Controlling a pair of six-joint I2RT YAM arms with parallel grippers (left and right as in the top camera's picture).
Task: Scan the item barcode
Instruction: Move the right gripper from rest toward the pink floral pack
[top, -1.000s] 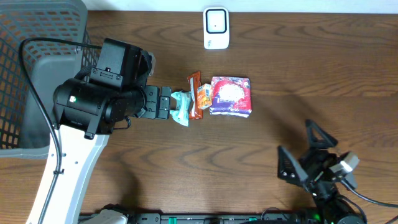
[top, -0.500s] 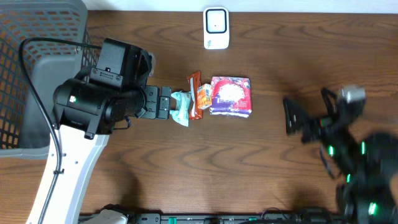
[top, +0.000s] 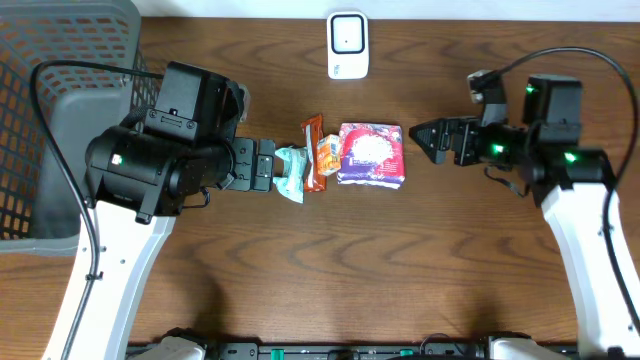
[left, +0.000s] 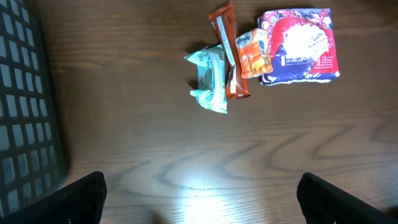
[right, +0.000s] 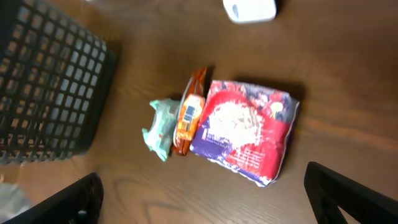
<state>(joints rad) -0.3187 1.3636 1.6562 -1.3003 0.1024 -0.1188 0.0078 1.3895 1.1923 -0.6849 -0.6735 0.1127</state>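
Hanging wide open over the dark wooden table (top: 300, 270), the left gripper (top: 262, 166) holds nothing, and the right gripper (top: 432, 140) is spread just as wide and empty too, pointing in at the goods from the other side! Between them sits the cluster: a crumpled teal packet (top: 290, 172) nearest the left jaws, a long brown bar wrapper (top: 312, 150) beside it, a small orange packet (top: 327, 155) lying on that wrapper, and a fat purple-and-red pouch (top: 372, 155) closest to the right arm. The white rectangular scanner (top: 348, 45) stands apart at the table's far edge, and the grey mesh basket (top: 50, 100) fills the left corner. From overhead the left fingers look pressed right against the teal packet, but the left wrist camera settles it: its two dark fingertips frame bare wood, with the teal packet (left: 210, 87) well ahead and untouched. The right wrist camera gives a tilted look down at the pouch (right: 245, 127), showing white print on its face that the overhead view cannot resolve; no barcode can be made out in any view.
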